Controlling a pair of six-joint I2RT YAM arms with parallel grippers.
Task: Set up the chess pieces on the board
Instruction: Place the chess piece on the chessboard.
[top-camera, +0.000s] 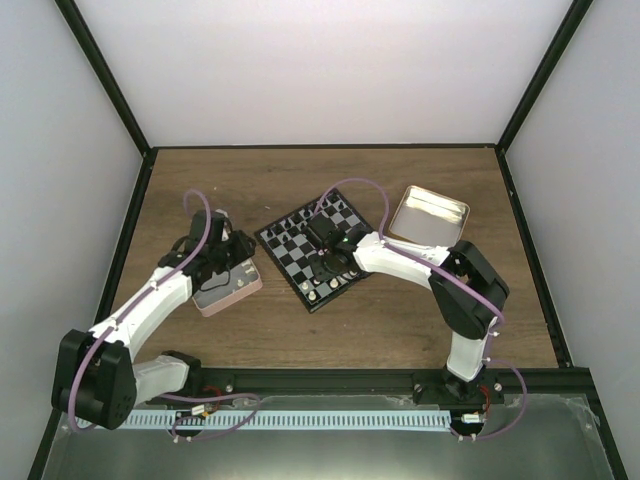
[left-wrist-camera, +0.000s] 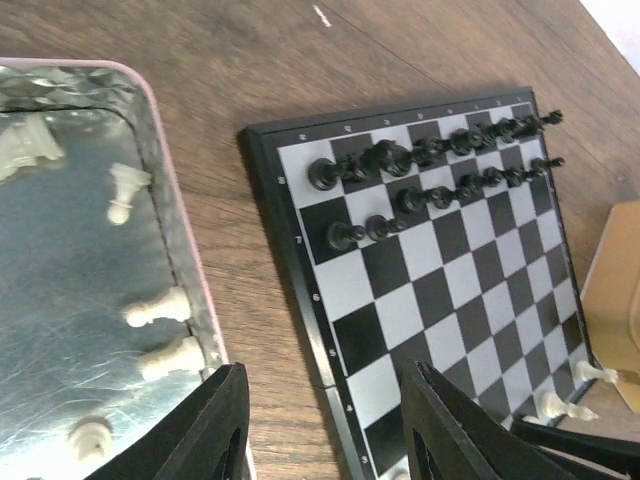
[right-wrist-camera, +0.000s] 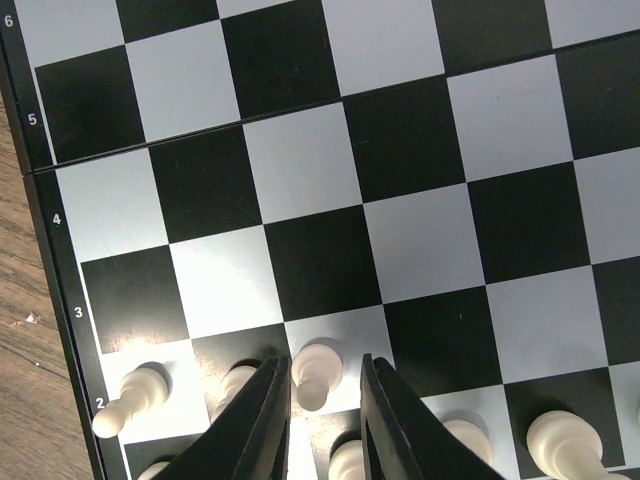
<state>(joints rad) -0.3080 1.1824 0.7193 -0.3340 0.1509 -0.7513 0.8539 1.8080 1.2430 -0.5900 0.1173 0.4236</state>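
The board (top-camera: 270, 239) lies turned at mid-table, with black pieces (left-wrist-camera: 430, 150) along its far rows. In the right wrist view the board (right-wrist-camera: 400, 150) fills the frame. My right gripper (right-wrist-camera: 324, 362) is open, its jaws straddling a cream pawn (right-wrist-camera: 315, 378) that stands on a light square in row 2, with a small gap on each side. More cream pieces (right-wrist-camera: 130, 398) stand beside it. My left gripper (left-wrist-camera: 322, 370) is open and empty over the wood between the pink tin (left-wrist-camera: 170, 200) and the board (left-wrist-camera: 440, 280). Several cream pieces (left-wrist-camera: 160, 308) lie in the tin.
A gold tin (top-camera: 428, 215) lies open at the board's far right. The pink tin (top-camera: 228, 293) sits left of the board under my left arm. Dark frame posts and white walls bound the table.
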